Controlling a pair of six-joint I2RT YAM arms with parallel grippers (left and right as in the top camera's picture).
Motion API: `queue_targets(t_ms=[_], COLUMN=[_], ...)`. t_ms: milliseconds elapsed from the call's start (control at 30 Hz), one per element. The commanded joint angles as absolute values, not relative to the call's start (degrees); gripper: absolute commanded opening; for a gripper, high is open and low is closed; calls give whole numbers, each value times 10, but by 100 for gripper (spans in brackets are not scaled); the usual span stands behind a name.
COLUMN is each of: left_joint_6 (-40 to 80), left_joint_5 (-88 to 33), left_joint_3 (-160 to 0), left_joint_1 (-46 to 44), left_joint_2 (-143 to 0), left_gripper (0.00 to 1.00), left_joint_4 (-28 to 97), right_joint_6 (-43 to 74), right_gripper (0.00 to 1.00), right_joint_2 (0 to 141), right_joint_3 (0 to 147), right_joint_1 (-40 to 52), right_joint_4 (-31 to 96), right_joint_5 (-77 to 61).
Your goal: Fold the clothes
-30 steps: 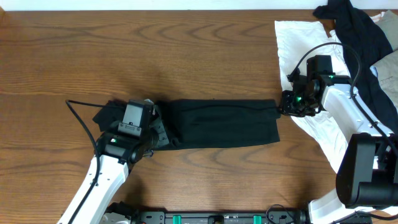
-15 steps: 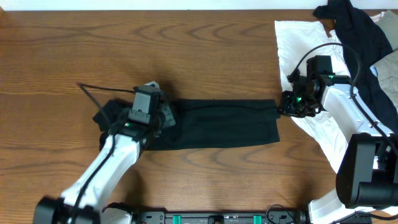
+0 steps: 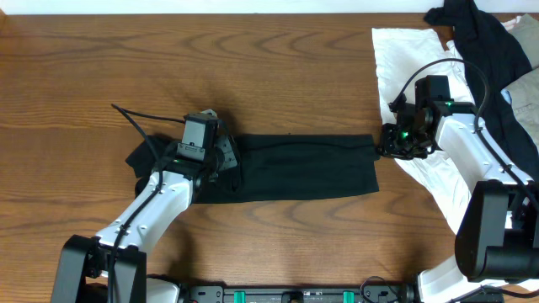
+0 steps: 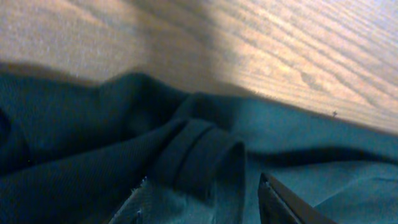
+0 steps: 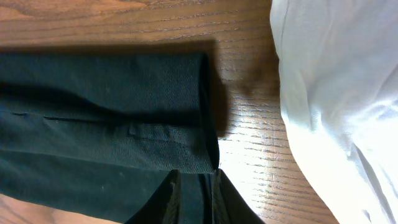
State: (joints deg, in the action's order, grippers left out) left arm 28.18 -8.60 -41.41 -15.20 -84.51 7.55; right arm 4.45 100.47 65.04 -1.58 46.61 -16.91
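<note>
**Overhead view.** The left gripper (image 3: 224, 160) and its wrist cover the left end of the folded polo shirt (image 3: 303, 168), and which end bears the collar cannot be told. The right gripper (image 3: 386, 145) is dark and its tips meet the edge of dark fabric, so its jaws are indistinct. The white cloth (image 3: 404, 59) runs off the right edge. It lies partly under the right arm and partly under a black garment (image 3: 476, 38) cut by the top edge.

**Left wrist view.** Blurred throughout. One finger (image 4: 289, 202) is cut by the lower edge. A folded band (image 4: 199, 155) may be hem or collar.

**Right wrist view.** The fingers (image 5: 233, 202) are cut by the lower edge, and the shirt runs off the left edge.
</note>
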Motion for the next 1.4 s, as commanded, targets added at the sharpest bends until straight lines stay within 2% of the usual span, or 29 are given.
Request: queue_targets(t_ms=[0,300,567,833,1067,1367], left_joint_6=[266,267,270,213,213,247], left_joint_5=[-82,-86,-190,-175,-60,-59], left_joint_3=[-421,-421,-421,-422,-422,-421], left_joint_1=[-153,-170,-187,-180,-141,-113], left_joint_2=[-839,-905,-986,-908,-799,-836], left_gripper=[56,54,54,54,55,55], left_joint_4=[58,-17,-68,-66,-43,15], right_joint_6=[36,36,36,36,35,36], right_gripper=[17,17,17,17,17,17], right_joint_2=[994,994,994,994,994,994], right_joint_3=[650,650,650,650,650,650], right_joint_1=[-20,-20,-20,-20,-20,-20], right_joint_4=[465,474,476,476,476,476], right_joint_5=[-169,-169,-169,-169,-169,-169])
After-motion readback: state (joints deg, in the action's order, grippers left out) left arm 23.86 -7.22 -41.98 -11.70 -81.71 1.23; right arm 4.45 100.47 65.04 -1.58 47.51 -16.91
